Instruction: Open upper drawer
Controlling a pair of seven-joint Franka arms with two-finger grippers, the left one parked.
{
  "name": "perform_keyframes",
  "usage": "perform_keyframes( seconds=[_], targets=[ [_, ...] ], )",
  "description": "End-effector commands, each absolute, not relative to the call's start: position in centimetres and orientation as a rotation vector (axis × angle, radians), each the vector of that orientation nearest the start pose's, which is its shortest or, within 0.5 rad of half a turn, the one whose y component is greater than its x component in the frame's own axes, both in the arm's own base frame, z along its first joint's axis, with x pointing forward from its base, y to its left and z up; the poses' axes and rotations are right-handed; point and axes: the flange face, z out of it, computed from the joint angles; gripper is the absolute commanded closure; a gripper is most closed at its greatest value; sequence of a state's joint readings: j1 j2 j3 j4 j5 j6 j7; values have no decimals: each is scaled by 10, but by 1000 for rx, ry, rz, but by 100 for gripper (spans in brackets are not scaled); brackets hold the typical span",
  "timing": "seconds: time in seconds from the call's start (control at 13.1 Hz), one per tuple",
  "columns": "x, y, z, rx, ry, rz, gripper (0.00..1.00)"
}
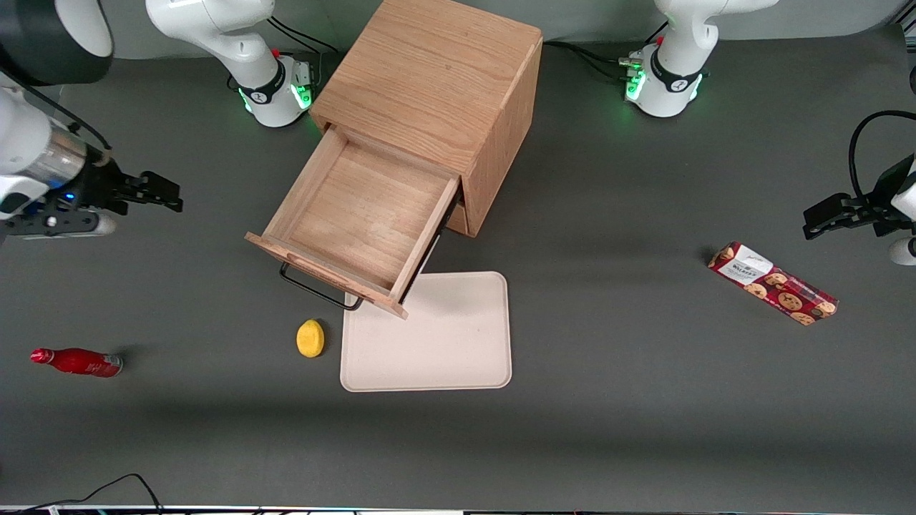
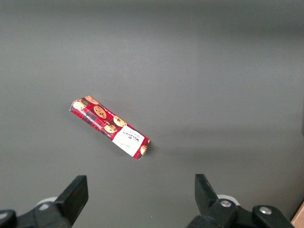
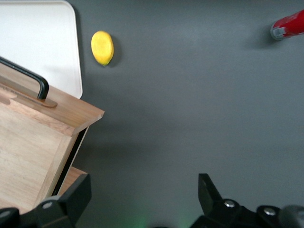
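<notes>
1. Near the middle of the table, the upper drawer stood pulled well out of the oak cabinet, its bare wooden tray open to view and nothing lying in it.
2. Its dark bar handle faced the front camera, and the drawer's front corner overhung the cream tray, which lay flat on the table just in front of the cabinet, probably set there to receive things.
3. Off toward the working arm's end of the table, the gripper hung above bare table, well apart from the handle; its fingers stood spread wide with nothing between them.
4. That wide, unloaded stance, clear of the drawer, suited an arm that had let go; I judged the opening essentially done, since the drawer looked close to full extension.
5. A yellow lemon lay just beside the tray's edge, nearer the front camera than the handle and touching neither.
6. A red bottle lay on its side toward the working arm's end, and a red biscuit packet lay toward the parked arm's end, both well out of the drawer's path.
7. With the drawer jutting out, any sweep by the arm over the table's middle would have risked clipping its front panel.
</notes>
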State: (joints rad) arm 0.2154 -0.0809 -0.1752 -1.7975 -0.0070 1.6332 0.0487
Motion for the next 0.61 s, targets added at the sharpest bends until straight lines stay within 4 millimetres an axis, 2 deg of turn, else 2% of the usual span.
perform_keyframes(
  seconds=[0.0,0.23,0.38,0.54],
  targets=[
    [526,18,576,-3156,15,86,0],
    [530,17,585,-3155,28,54,0],
    [531,2,586,-3150,72,51,0],
    [530,1,591,-3150,73,58,0]
  ],
)
